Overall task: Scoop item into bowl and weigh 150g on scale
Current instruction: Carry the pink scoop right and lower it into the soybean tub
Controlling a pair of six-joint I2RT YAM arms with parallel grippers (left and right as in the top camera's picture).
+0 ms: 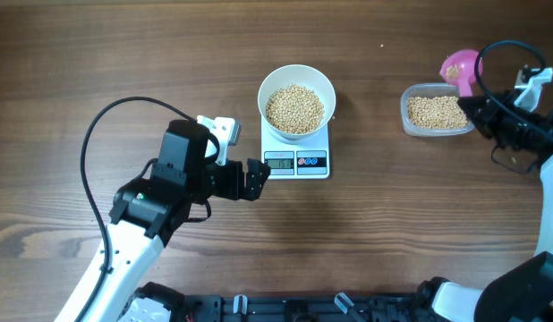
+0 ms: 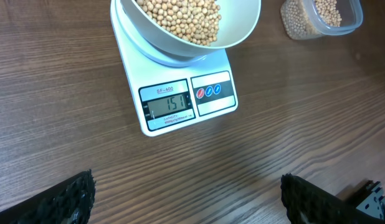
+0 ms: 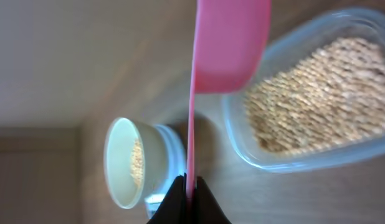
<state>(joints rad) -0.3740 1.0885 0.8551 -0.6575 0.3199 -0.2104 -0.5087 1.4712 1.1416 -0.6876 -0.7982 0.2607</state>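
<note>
Dark wood-grain counter (image 1: 124,54) is filling the overhead view, and the white scale (image 1: 295,163) is sitting near its middle. The white bowl (image 1: 264,94) is resting on top of the scale, heaped with tan beans (image 1: 294,107). From the left wrist camera, the display (image 2: 171,104) is reading 151, with three round buttons showing beside it.

The left gripper (image 1: 259,181) is hovering just to the left of the scale's near edge. Its fingers are spread wide with nothing between them, and it is touching nothing.

Over at the far right, the right gripper (image 3: 186,194) is pinching the thin handle of a pink scoop (image 1: 462,70), fingers pressed together on it. The scoop's cup is hanging by the far right corner of a clear plastic tub (image 1: 406,112), which is carrying more of the beans. The tub is standing well apart from the scale, on its right. The scoop is carrying a few beans.
</note>
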